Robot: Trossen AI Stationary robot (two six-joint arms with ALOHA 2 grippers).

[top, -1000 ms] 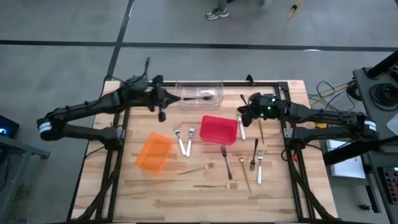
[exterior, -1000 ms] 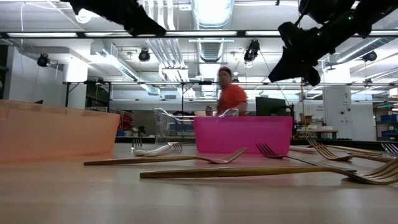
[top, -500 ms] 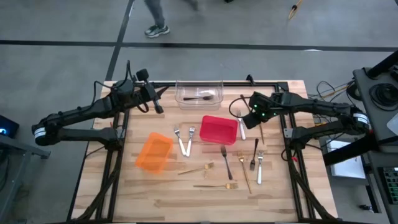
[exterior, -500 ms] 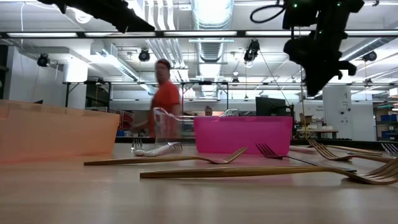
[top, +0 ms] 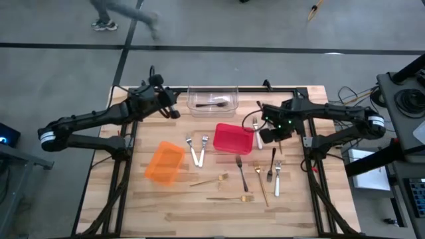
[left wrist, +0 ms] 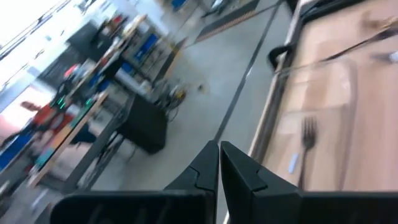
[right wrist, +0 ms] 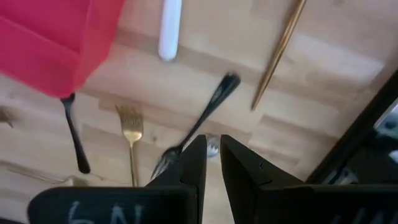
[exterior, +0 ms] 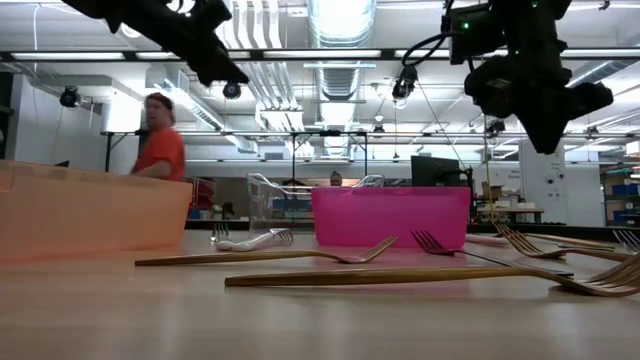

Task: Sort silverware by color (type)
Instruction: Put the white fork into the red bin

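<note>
We have our right gripper (top: 273, 135) poised above the counter (top: 199, 199), just right of the red bin (top: 232, 138) and over the loose forks there. Its fingers (right wrist: 194, 163) are nearly together with nothing between them. Our left gripper (top: 171, 109) hangs by the clear bin's (top: 212, 98) left end, fingers (left wrist: 208, 163) pressed together, empty.

1 dark fork (top: 211, 104) lies in the clear bin; the red bin and the orange bin (top: 164, 162) look empty. The rest of the silverware is on the counter: 2 silver forks (top: 197, 147) between the orange and red bins, a black fork (top: 241, 171) below the red bin, gold pieces (top: 219, 179) near the front, another black fork (right wrist: 199, 124) right under our right wrist with a gold fork (right wrist: 131, 134) beside it, and a thin gold handle (right wrist: 280, 50) further off.

We judge the sort is barely begun and we are between picks, lining up the right arm. Next we would open that gripper, drop over the black fork's handle, pinch it low against the wood and carry it to the clear bin. The fork is thin and flat, so the fingers may slide off.
</note>
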